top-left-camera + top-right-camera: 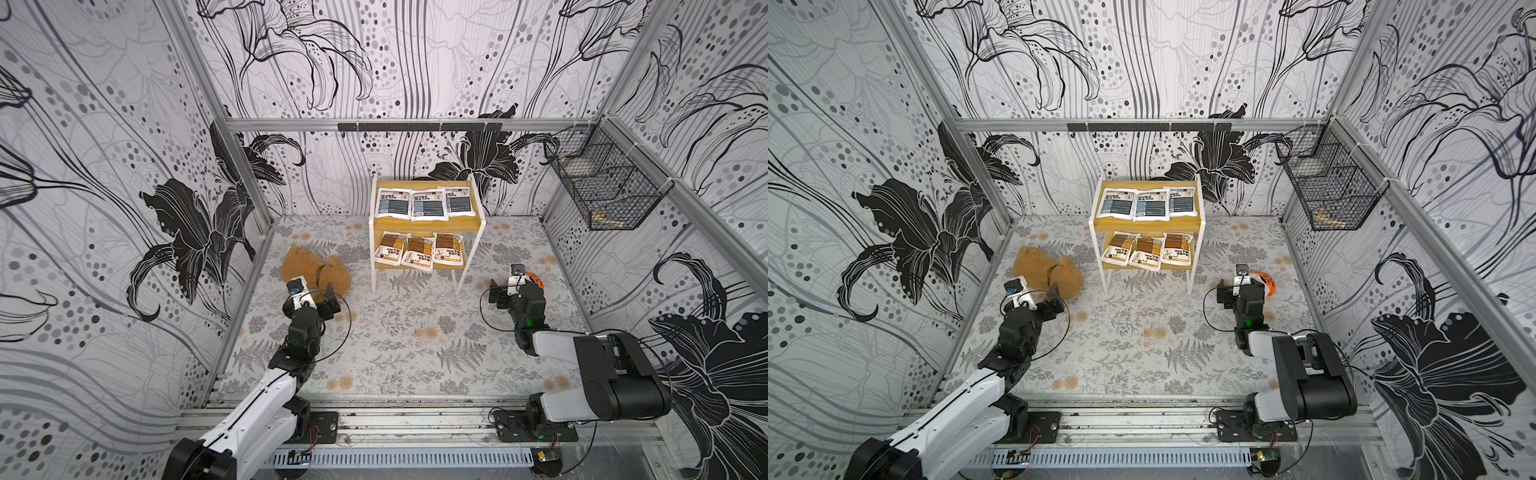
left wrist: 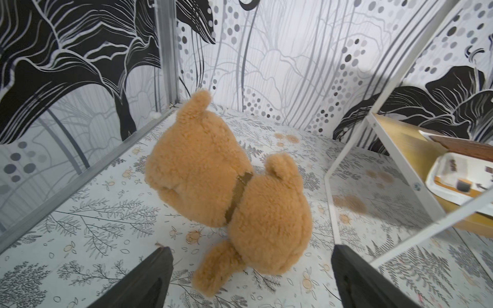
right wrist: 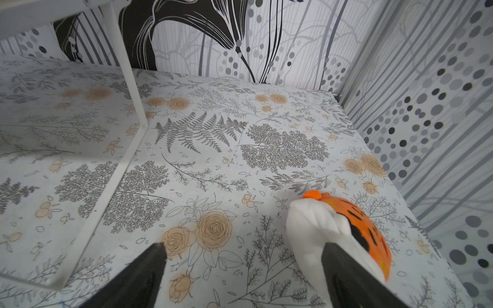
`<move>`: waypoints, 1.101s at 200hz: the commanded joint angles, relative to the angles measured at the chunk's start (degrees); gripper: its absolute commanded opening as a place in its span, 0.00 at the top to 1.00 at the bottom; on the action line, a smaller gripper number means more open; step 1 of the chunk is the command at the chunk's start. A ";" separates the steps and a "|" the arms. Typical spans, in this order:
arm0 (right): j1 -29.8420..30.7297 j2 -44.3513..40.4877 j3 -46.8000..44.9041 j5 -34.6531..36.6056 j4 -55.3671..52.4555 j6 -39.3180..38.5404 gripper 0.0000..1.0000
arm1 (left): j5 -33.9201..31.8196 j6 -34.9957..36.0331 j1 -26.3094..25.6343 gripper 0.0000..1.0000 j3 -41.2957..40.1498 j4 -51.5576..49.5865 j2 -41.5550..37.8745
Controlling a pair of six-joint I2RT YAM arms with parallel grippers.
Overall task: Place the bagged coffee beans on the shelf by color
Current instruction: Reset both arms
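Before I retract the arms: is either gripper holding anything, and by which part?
Nothing is held. The left gripper is open, facing the teddy bear; the right gripper is open, the orange-and-white toy beside it, not clamped.

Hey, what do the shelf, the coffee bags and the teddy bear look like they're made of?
Shelf: matte yellow boards, likely wood or laminate; thin white legs look like painted metal. Bags: white puffy pouches, probably plastic film. Bear: fuzzy tan pile, plush fabric.

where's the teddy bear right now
In both top views the teddy bear lies on the table left of the shelf, before the open left gripper.
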 commanded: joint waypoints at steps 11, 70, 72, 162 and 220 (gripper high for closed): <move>-0.87 0.64 -3.97 -0.97 10.12 -0.72 0.03 | 6.05 4.91 4.58 0.03 -1.83 14.05 4.28; -1.36 0.54 -8.85 0.46 18.85 0.42 0.03 | 9.93 9.08 6.82 0.03 -3.60 37.18 22.45; -1.33 0.55 -8.98 0.54 19.12 0.52 0.03 | 10.45 9.45 6.86 0.03 -3.13 36.64 22.84; -5.00 3.78 -5.86 -4.86 15.96 2.02 0.03 | 17.73 9.56 12.31 0.03 -1.77 46.96 35.27; -5.01 3.79 -6.11 -4.77 16.26 1.99 0.03 | 17.47 10.09 12.33 0.03 -2.11 48.37 35.39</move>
